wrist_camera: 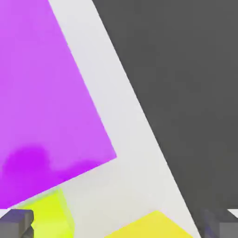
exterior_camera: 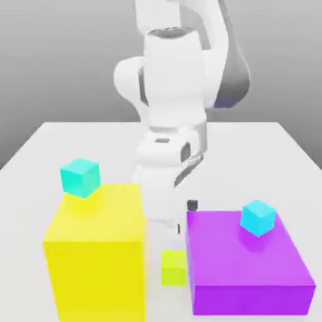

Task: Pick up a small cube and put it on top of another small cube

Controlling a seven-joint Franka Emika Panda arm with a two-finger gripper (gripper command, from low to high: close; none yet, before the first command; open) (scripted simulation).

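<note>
One lime cube (exterior_camera: 173,267) sits on the white counter (exterior_camera: 75,135) in the gap between one big yellow block (exterior_camera: 97,251) and one purple slab (exterior_camera: 248,264). Two cyan cubes, one (exterior_camera: 80,177) on the yellow block and one (exterior_camera: 258,217) on the slab. The gripper (wrist_camera: 118,223) hangs above the gap, fingers (wrist_camera: 16,222) wide apart, holding nothing; it shows at the end of the arm in the exterior view.

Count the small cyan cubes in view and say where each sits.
2. One small cyan cube sits on the big yellow block, at its far corner; the other cyan cube sits on the flat purple block. More could hide behind the arm.
</note>
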